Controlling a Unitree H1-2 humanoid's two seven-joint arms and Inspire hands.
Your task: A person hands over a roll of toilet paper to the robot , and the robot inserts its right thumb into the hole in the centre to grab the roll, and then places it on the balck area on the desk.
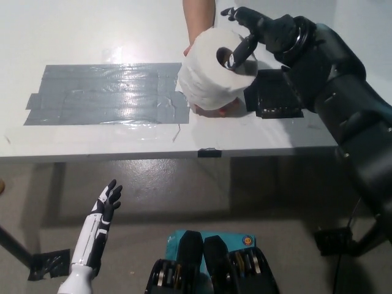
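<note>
Right thumb tip at mouth of roll core; roll not yet released by person.

Right hand (254, 33), black, reaches in from the right above the desk (110, 147); its thumb tip is at the opening of the centre hole of the toilet paper roll (211, 76), other fingers spread apart above and beyond the roll, not wrapped around it. Roll lies just left of and below that hand, cradled from underneath by a person's hand (211, 109), forearm entering from the top edge. Black area (275, 98) lies on the desk directly under the right wrist, just right of the roll, partly hidden by the arm. Grey taped patch (104, 95) lies well to the left. Left hand (109, 199), white, rests low below the desk edge, fingers apart, holding nothing.
</note>
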